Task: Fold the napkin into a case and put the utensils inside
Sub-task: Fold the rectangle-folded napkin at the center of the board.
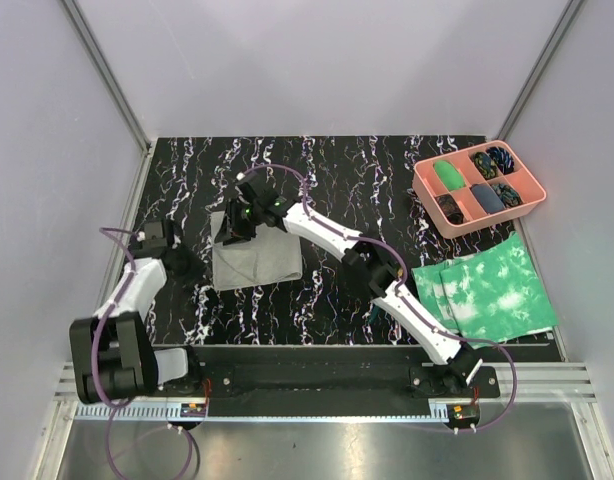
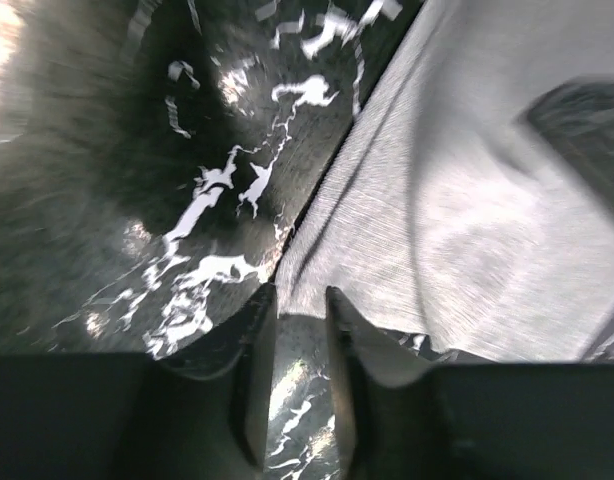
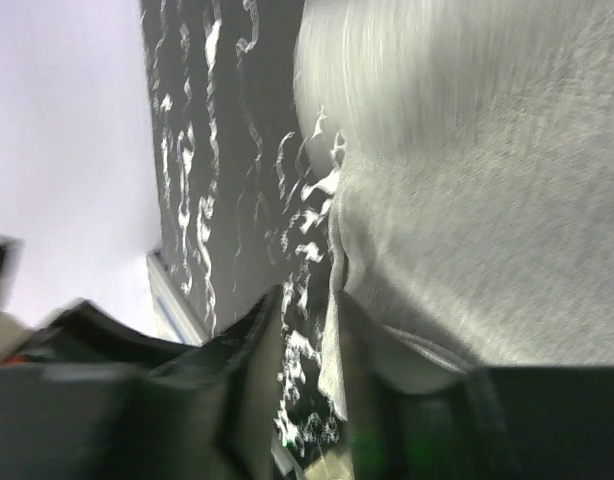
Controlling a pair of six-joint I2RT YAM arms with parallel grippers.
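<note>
The light-grey napkin (image 1: 257, 262) lies folded flat on the black marbled mat (image 1: 337, 170), left of centre. My left gripper (image 1: 192, 263) sits low at the cloth's left edge. In the left wrist view that gripper (image 2: 299, 295) is open a little, only mat showing in its gap, and the napkin (image 2: 467, 190) begins just past its fingertips. My right gripper (image 1: 230, 235) is at the napkin's far left corner. From the right wrist it (image 3: 307, 295) is open, and the napkin (image 3: 487, 220) has its edge lying loose against the right finger. A teal bit (image 1: 371, 313), possibly the utensils, peeks from under the right arm.
A pink compartmented tray (image 1: 507, 215) with small dark and green items stands at the back right. A green-and-white mottled sheet (image 1: 487, 285) lies in front of it. The right arm stretches diagonally across the mat's middle. Pale walls close in on both sides.
</note>
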